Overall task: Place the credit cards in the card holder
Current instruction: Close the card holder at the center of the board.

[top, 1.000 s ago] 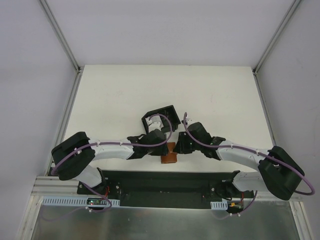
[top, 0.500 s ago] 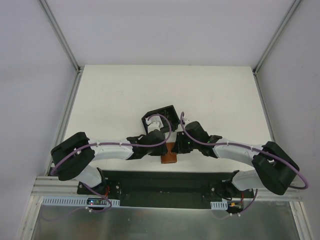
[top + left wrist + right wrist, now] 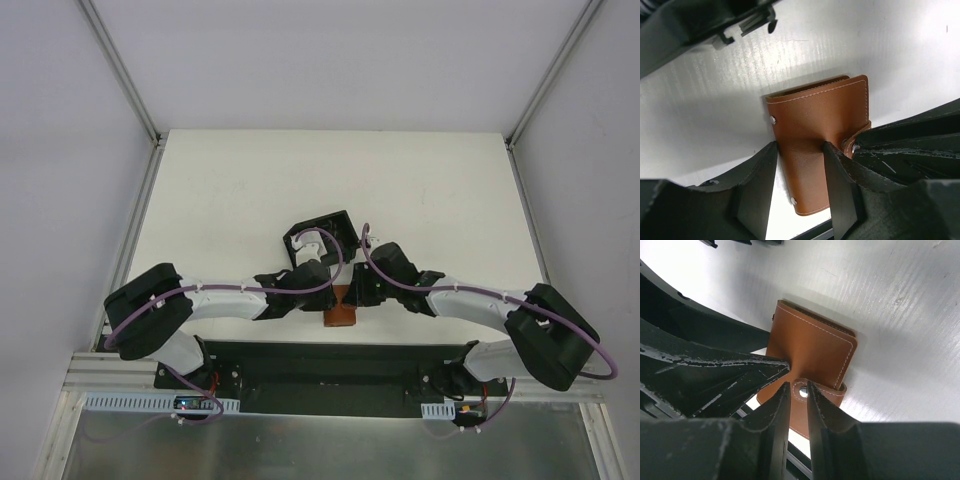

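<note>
A brown leather wallet [image 3: 340, 316] lies folded at the table's near edge, between the two arms. My left gripper [image 3: 799, 145] is at the wallet's left part, one fingertip at its left edge and the other over its front face. My right gripper [image 3: 798, 385] is shut on the wallet's snap strap [image 3: 801, 389], where the metal stud shows between the fingers. The black open box [image 3: 340, 222] stands just beyond the wallet, partly covered by the left wrist; its wall fills the top left corner of the left wrist view [image 3: 685, 22]. No credit cards show in any view.
Both wrists crowd together over the wallet, nearly touching; the right arm's fingers [image 3: 910, 145] fill the right side of the left wrist view. The black mounting rail [image 3: 330, 362] runs directly below the table's near edge. Metal frame posts [image 3: 135, 95] flank the white table.
The left gripper's jaws have narrowed onto the wallet. The right arm shifted slightly left and settled at the wallet's strap. The wallet stays in place.
</note>
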Available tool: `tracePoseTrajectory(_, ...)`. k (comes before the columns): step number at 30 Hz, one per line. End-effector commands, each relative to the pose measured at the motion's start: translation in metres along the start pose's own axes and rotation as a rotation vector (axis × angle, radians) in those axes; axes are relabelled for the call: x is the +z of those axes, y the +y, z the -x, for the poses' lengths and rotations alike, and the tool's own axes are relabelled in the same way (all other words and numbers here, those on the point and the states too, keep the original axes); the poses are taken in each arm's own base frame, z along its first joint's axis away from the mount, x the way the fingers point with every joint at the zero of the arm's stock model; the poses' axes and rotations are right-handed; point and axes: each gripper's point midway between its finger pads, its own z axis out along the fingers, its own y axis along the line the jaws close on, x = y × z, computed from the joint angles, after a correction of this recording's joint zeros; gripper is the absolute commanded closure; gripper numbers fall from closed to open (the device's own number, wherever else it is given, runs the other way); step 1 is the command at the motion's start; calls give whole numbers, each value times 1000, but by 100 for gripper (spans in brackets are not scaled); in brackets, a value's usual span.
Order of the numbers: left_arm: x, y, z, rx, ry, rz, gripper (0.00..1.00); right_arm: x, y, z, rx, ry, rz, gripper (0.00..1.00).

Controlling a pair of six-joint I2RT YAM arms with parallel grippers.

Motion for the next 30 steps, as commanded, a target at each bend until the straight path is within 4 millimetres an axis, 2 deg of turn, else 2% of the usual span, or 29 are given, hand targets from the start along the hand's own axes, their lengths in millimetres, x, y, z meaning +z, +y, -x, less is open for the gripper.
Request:
tracePoseTrajectory(1,3,44,-47,52,153,126,58,-2,3,5,4,-27,5,78)
tracePoseTrajectory(8,3,45,-48,47,150,129,58,-2,2,3,-9,-39,-27,79)
tracePoseTrajectory(17,0,44,-43,47,129,123,56,-26,7,20,-49,-121,-34,77)
tracePoseTrajectory(23,-2,44,-42,45,119,114,54,-25,-5,2,-3,-70,-64,77)
tracePoseTrajectory(30,-3,43,-43,50,120,98,54,-14,-4,-6,28,-47,-38,78)
